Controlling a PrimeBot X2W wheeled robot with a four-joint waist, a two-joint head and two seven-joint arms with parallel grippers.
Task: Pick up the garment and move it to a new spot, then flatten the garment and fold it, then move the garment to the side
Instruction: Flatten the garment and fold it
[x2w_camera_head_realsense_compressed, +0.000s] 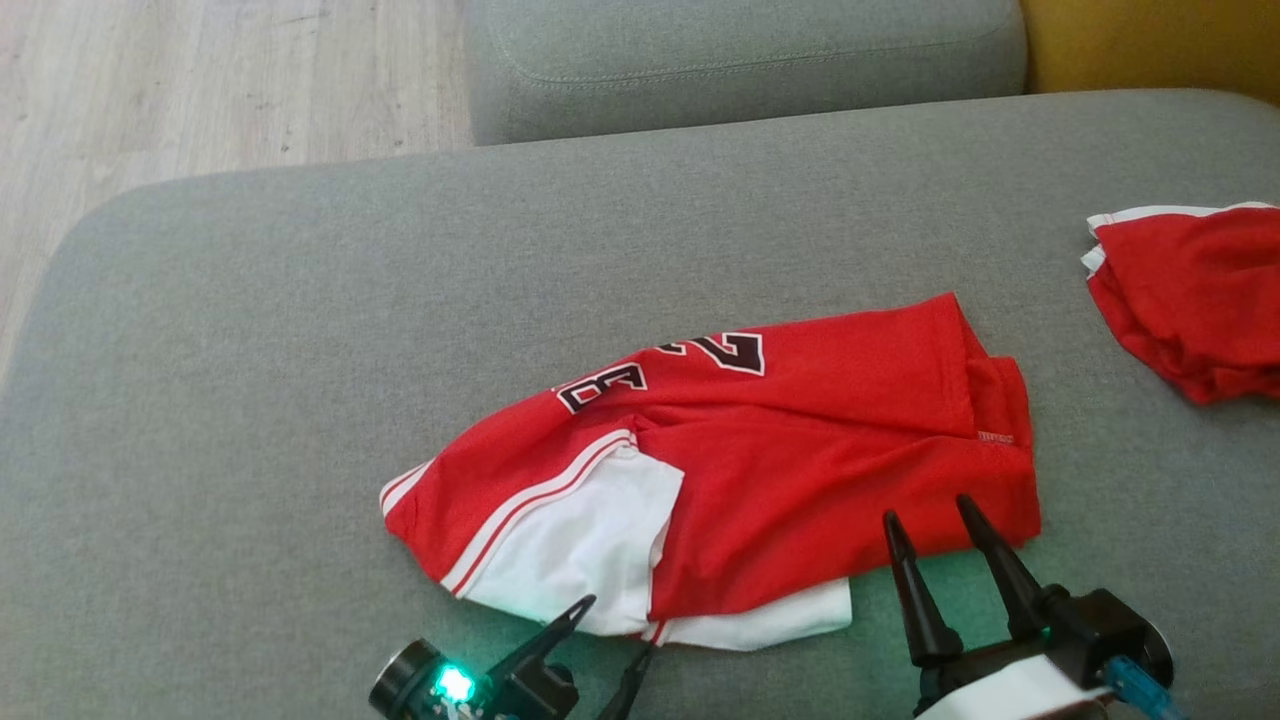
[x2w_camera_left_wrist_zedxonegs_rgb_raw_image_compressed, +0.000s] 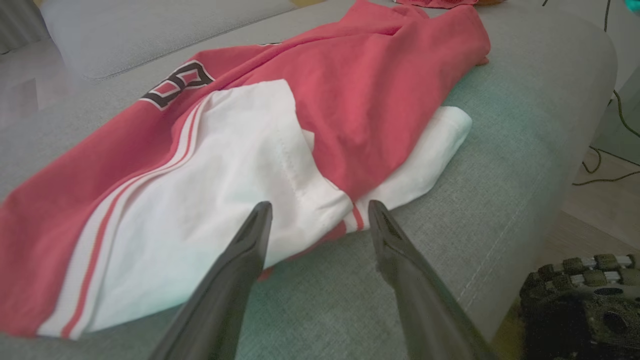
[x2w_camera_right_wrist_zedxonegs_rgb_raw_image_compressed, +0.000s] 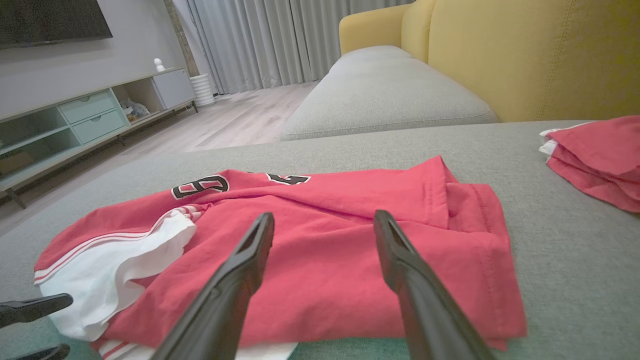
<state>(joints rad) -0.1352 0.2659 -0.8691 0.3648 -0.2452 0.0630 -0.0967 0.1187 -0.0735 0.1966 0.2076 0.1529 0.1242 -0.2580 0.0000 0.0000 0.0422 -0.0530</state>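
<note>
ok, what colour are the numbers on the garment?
Numbers are black, thin white outline, on the red garment; clearest in head view.

The head view looks down from high up on the seat (x2w_camera_head_realsense_compressed: 250, 300), with the floor (x2w_camera_head_realsense_compressed: 200, 80) at its top left. The left wrist view sits low and very close to the shirt (x2w_camera_left_wrist_zedxonegs_rgb_raw_image_compressed: 380, 95), looking along it from its white end. The right wrist view is low too, a little farther back, and looks across the shirt to the yellow sofa back (x2w_camera_right_wrist_zedxonegs_rgb_raw_image_compressed: 525, 55). All three share the shirt. The head and right wrist views also share the red pile (x2w_camera_head_realsense_compressed: 1190, 300).
</note>
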